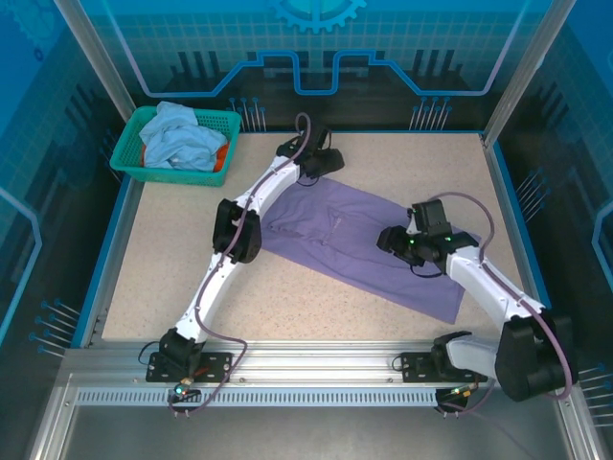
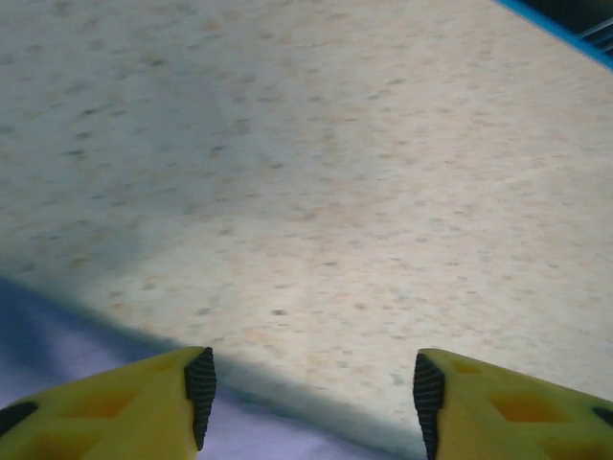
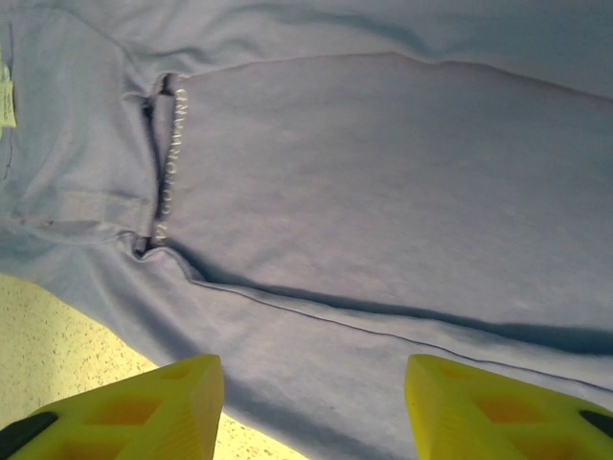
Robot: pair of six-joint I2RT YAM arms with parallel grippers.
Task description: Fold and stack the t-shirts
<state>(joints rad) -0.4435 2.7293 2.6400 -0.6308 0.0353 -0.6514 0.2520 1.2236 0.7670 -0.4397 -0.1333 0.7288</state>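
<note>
A: Across speckled table, seeing lavender t-shirt lying seemingly half-folded, nothing stacked.
B: Noting blue t-shirt, orange t-shirt waiting in basket. Finding left gripper, right gripper gaping, gripping nothing.

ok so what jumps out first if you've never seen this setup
A lavender t-shirt lies spread at an angle across the middle of the table, with the left arm and right arm reaching over it. In the far left corner, a teal basket holds a crumpled light-blue shirt and a bit of orange cloth.
</note>
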